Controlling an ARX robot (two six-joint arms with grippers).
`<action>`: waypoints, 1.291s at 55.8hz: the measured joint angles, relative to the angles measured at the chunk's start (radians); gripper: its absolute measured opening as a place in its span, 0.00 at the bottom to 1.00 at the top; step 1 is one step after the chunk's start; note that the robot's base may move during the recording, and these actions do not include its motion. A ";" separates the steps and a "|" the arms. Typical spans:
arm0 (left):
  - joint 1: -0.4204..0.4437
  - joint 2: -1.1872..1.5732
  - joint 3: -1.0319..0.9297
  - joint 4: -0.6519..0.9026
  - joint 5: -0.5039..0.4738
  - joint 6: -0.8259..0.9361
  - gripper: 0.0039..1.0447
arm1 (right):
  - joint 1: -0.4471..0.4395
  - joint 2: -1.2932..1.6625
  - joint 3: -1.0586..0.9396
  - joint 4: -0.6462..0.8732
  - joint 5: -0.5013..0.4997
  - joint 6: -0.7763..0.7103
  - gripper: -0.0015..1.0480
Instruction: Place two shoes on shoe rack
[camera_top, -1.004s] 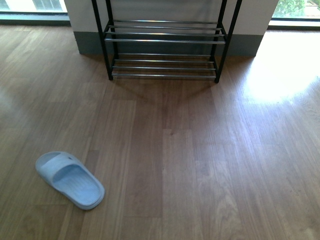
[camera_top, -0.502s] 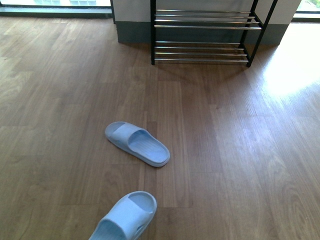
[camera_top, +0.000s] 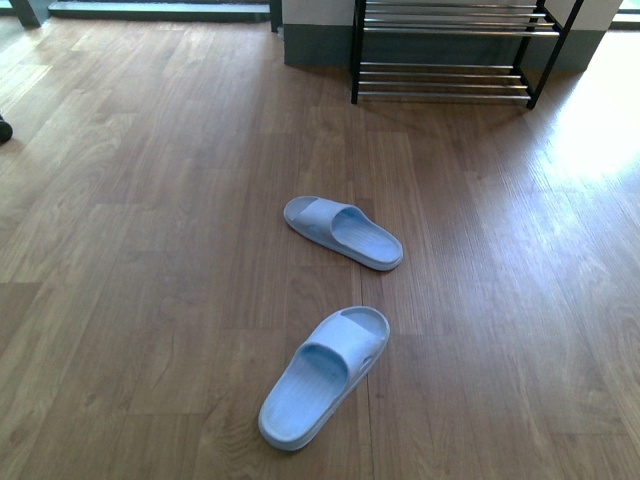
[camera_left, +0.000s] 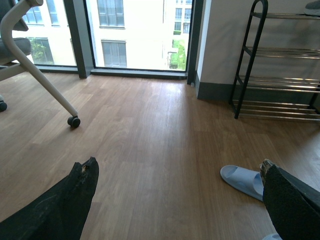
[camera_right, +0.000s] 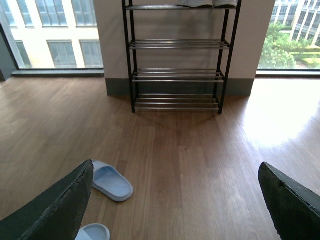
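Observation:
Two shoes lie on the wooden floor; they are light-blue open slides. In the front view one shoe (camera_top: 343, 232) lies mid-floor and the other (camera_top: 325, 377) nearer, toe pointing away. The shoe rack (camera_top: 445, 82), black frame with silver rods, stands against the far wall at upper right. Neither arm shows in the front view. My left gripper (camera_left: 177, 165) is open above bare floor, with a slide (camera_left: 242, 181) beside its one finger and the rack (camera_left: 280, 82) beyond. My right gripper (camera_right: 176, 167) is open, facing the rack (camera_right: 177, 75), slides (camera_right: 112, 182) low beside it.
A chair leg with a caster (camera_left: 74, 121) stands near the floor-length windows. A dark object (camera_top: 4, 128) sits at the floor's far left edge. Pale things (camera_right: 207, 2) rest on the rack's top tier, cut off by the frame. A grey skirting runs along the wall behind the rack.
The front view has shifted: the rack slid up and to the right, farther off. The second slide, at first unseen and then cut off, now shows whole.

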 joint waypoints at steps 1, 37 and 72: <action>0.000 0.000 0.000 0.000 0.000 0.000 0.91 | 0.000 0.000 0.000 0.000 0.000 0.000 0.91; 0.000 0.000 0.000 0.000 0.000 0.000 0.91 | 0.000 0.000 0.000 0.000 0.001 0.000 0.91; 0.000 0.000 0.000 0.000 -0.002 0.000 0.91 | 0.000 -0.001 0.000 0.000 0.002 0.000 0.91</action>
